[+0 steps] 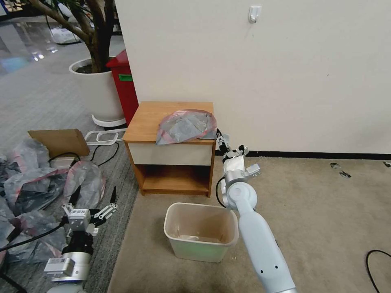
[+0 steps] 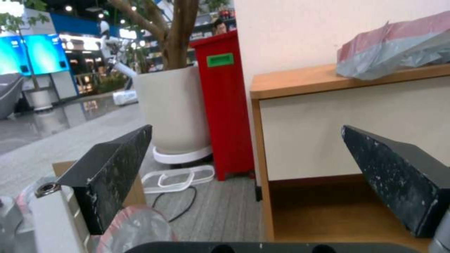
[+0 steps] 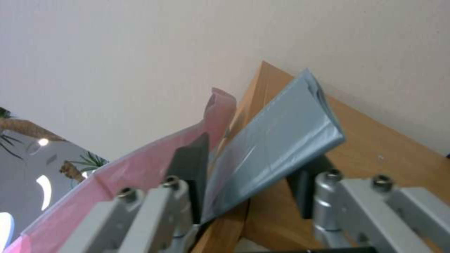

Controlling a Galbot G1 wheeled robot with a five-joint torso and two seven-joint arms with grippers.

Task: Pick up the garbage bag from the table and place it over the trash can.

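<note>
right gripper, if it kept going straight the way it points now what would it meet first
Most likely the garbage bag. The right gripper sits at the right front corner of the table, its jaws closing around the bag's overhanging edge. The grey fold lies between them, so the bag comes first; the table edge is close behind, though depth is unclear.

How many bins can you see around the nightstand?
2: a cream bin on the carpet in front of the nightstand, and a red bin behind its left side by the wall. Others may be hidden.

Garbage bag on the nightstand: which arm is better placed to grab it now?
The right. The right pincer is at the table's right front corner, jaws closing around the garbage bag's edge. The left pincer is open, low over the floor, left of the table.
</note>
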